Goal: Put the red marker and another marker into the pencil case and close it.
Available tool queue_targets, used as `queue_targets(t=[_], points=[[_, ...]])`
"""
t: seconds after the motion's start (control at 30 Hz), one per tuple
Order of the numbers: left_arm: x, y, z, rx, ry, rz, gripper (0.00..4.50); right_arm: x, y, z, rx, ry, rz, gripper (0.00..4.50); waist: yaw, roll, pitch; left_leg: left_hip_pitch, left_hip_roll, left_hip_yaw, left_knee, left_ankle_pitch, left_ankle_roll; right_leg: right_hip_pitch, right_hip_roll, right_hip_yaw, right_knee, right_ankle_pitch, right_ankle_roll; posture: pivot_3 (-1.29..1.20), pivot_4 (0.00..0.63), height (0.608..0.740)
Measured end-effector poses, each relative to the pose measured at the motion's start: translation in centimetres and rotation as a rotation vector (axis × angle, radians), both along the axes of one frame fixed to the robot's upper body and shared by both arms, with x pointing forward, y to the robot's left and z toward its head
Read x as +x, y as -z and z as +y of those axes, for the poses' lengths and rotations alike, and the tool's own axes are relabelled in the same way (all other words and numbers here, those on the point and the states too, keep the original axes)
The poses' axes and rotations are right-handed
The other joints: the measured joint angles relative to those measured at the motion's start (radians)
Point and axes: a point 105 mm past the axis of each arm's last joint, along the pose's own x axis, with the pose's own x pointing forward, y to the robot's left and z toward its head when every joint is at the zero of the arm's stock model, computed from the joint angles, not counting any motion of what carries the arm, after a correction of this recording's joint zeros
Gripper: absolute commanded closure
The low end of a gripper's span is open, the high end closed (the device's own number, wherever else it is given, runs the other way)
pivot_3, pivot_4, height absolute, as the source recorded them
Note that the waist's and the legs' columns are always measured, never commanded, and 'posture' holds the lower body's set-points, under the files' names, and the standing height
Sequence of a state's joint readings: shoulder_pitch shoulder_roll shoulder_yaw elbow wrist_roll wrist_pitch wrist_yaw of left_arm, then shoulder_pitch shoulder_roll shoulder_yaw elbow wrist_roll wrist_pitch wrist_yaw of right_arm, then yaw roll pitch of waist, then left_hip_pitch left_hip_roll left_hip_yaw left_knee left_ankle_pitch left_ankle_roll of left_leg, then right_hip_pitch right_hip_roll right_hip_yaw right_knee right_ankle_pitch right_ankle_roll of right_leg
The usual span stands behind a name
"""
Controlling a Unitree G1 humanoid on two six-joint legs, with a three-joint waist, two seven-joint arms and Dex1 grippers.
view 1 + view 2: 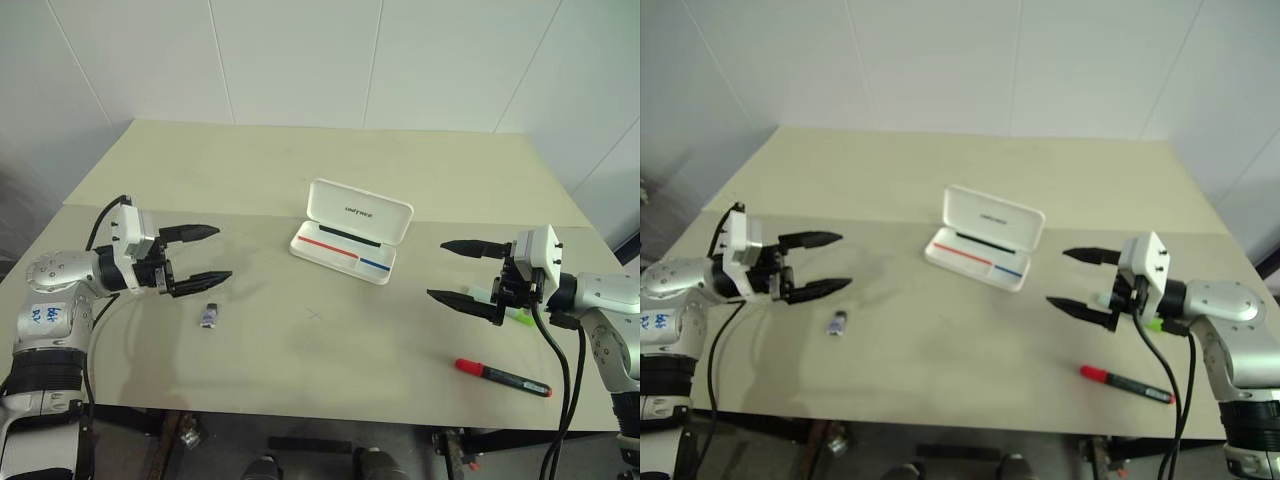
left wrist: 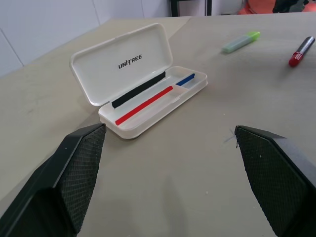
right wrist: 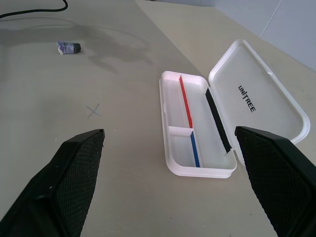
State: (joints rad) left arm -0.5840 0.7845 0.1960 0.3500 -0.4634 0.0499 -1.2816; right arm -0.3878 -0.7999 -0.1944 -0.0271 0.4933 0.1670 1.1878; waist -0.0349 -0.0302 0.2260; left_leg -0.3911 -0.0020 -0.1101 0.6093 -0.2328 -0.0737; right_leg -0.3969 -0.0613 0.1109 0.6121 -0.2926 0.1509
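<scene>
Nearest us lay the red marker [image 1: 503, 377]; our left gripper [image 1: 200, 256] and right gripper [image 1: 458, 271] stood wide open, empty, beside the open pencil case [image 1: 352, 231].

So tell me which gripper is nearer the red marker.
Right. The red marker lies on the table just below the right gripper, toward the near edge; the left gripper is far across the table.

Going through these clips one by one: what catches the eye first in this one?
The white pencil case lies open in the middle of the table, lid up, red and blue stripes inside and nothing in it. The left gripper and right gripper hover wide open on either side, pointing inward. The red marker lies near the table's front edge on the robot's right, with the green highlighter beyond it.
</scene>
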Motion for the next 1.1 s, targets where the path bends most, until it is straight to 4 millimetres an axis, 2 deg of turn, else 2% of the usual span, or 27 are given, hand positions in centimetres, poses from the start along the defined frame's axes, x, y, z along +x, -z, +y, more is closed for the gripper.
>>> queue_targets(t=[0.1,0.27,0.37,0.63,0.83,1.0,1.1], points=[[0.0,0.0,0.0,0.001,0.003,0.0,0.03,0.2,-0.3,0.0,-0.001,-0.01,-0.005,0.0,0.0,0.0,0.0,0.0,0.0,0.0,0.0,0.0,0.0,0.0,0.0,0.0,0.0,0.0,0.0,0.0,0.15,0.74],[0.0,0.0,0.0,-0.002,-0.002,0.003,0.03,0.5,0.8,0.2,-0.025,-0.012,0.042,0.0,0.001,0.0,0.0,0.0,0.0,0.0,0.0,0.0,0.0,0.0,0.0,0.0,0.0,0.0,0.0,0.0,0.15,0.74],[0.0,0.2,-0.1,-0.002,-0.005,0.015,0.03,0.7,0.6,0.5,-0.048,-0.01,0.054,0.0,-0.001,0.0,0.0,0.0,0.0,0.0,0.0,0.0,0.0,0.0,0.0,0.0,0.001,0.0,0.0,0.0,0.15,0.74],[-0.2,0.6,0.0,0.001,-0.006,0.029,0.03,1.3,1.5,2.1,-0.118,-0.049,0.087,0.0,-0.002,0.0,0.0,0.0,0.0,0.0,0.0,0.0,0.0,0.0,0.0,0.0,0.001,0.0,0.0,0.0,0.15,0.74],[-0.1,0.7,-0.2,0.003,-0.012,0.034,0.03,1.8,1.4,3.3,-0.138,-0.065,0.069,0.0,-0.002,0.0,0.0,0.0,0.0,0.0,0.001,0.0,0.0,0.0,0.0,0.0,0.001,0.0,0.0,0.0,0.15,0.74],[-0.1,0.9,-0.7,0.0,0.001,0.04,0.03,2.1,1.6,3.5,-0.145,-0.063,0.073,0.0,0.0,0.0,0.0,0.0,0.0,0.0,0.0,0.0,0.0,-0.001,0.0,0.0,0.001,0.0,0.0,0.0,0.15,0.74],[-0.3,0.7,-1.1,0.008,0.009,0.026,0.0,2.4,2.1,4.1,-0.143,-0.082,0.074,0.65,-0.004,0.0,0.0,0.0,0.0,0.0,0.0,0.0,0.0,-0.001,0.0,0.0,0.001,0.0,0.0,0.0,0.15,0.74]])
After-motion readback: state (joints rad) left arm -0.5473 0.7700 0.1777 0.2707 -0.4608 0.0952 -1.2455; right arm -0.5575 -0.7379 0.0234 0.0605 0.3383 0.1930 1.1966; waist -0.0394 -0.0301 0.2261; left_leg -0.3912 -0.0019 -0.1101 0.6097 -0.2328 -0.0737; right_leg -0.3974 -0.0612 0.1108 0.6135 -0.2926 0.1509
